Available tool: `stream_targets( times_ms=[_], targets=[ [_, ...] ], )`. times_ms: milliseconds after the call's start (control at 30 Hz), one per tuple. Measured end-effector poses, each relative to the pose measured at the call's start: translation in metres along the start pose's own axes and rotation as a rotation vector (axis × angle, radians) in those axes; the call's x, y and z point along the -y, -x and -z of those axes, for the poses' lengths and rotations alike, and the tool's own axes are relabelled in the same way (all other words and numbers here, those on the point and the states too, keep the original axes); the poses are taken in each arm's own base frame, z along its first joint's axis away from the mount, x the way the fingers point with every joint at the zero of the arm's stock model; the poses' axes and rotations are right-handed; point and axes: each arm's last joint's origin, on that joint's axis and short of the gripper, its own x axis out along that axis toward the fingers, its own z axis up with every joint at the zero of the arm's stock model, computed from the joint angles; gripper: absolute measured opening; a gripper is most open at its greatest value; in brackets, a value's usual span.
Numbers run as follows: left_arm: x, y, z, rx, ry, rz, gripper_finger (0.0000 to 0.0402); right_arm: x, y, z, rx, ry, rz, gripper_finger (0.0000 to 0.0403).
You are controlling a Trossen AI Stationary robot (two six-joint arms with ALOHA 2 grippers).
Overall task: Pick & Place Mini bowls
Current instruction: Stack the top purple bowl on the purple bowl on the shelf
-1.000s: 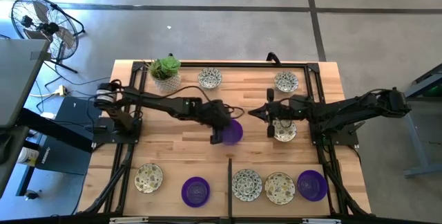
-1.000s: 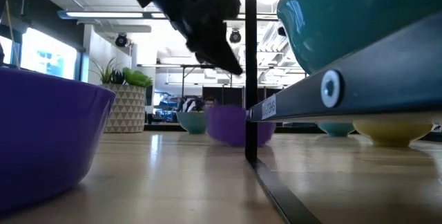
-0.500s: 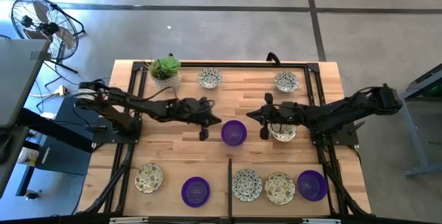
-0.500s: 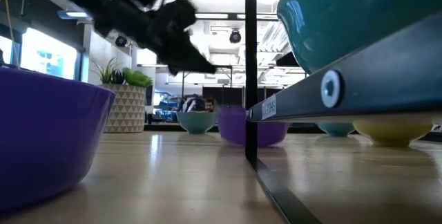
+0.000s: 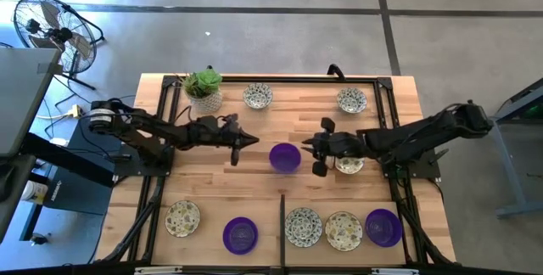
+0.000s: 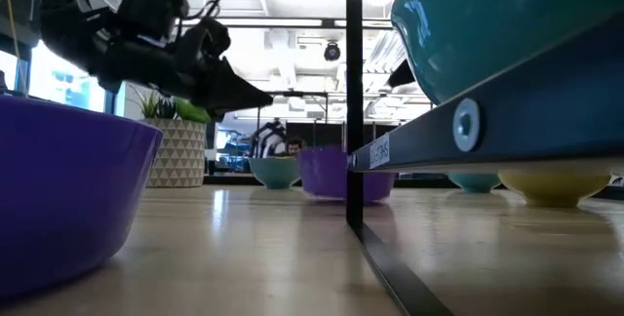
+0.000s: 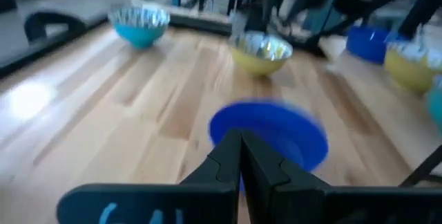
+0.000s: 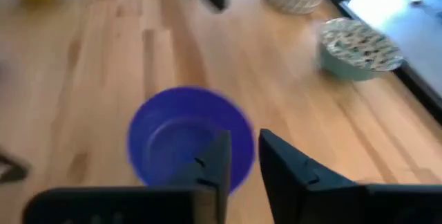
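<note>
A glossy purple mini bowl [image 5: 285, 157] stands upright on its base in the middle of the wooden table; it also shows as the purple bowl [image 7: 269, 131] and the purple bowl [image 8: 186, 141] in the wrist views. My left gripper [image 5: 246, 142] hangs shut just left of it, pointing at it nearly level, clear of the wood [image 6: 249, 92]. My right gripper [image 5: 316, 158] is just right of the bowl, slanting down toward it, its fingers [image 8: 283, 165] a little apart and holding nothing. A speckled mini bowl [image 5: 349, 163] lies under the right arm.
Speckled bowls stand at the far edge [image 5: 258, 96] [image 5: 351, 100]. Along the near edge are speckled bowls [image 5: 182, 217] [image 5: 303, 227] [image 5: 343, 229] and purple bowls [image 5: 241, 234] [image 5: 383, 226]. A potted plant [image 5: 204, 90] stands far left. A black rail [image 5: 282, 224] divides the near edge.
My left gripper has let go of the purple bowl and drawn back toward the table's left edge, tipping up to near level. The bowl stays on the table's middle. My right gripper has moved lower beside the bowl and tipped further down.
</note>
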Motion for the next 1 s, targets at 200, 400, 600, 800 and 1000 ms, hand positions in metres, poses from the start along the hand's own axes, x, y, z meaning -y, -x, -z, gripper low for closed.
stream_targets(
  times_ms=[200,400,600,800,1000],
  targets=[
    [-0.002,0.01,0.007,0.036,-0.005,0.011,0.0001,-0.013,0.0,-0.016,-0.135,0.068,-0.011,0.0124],
    [-0.001,0.011,0.009,0.024,-0.005,0.031,0.0001,-0.035,-0.025,-0.026,-0.297,0.237,-0.122,0.0159],
    [-0.001,0.011,0.01,0.008,-0.002,0.033,0.0001,-0.057,-0.054,-0.023,-0.486,0.41,-0.172,0.0191],
    [-0.001,0.011,0.012,-0.004,-0.001,0.035,0.0001,-0.065,-0.072,-0.012,-0.593,0.506,-0.241,0.0198],
    [-0.001,0.011,0.012,-0.006,0.002,0.036,0.0001,-0.062,-0.081,-0.005,-0.618,0.596,-0.217,0.0169]
  ],
)
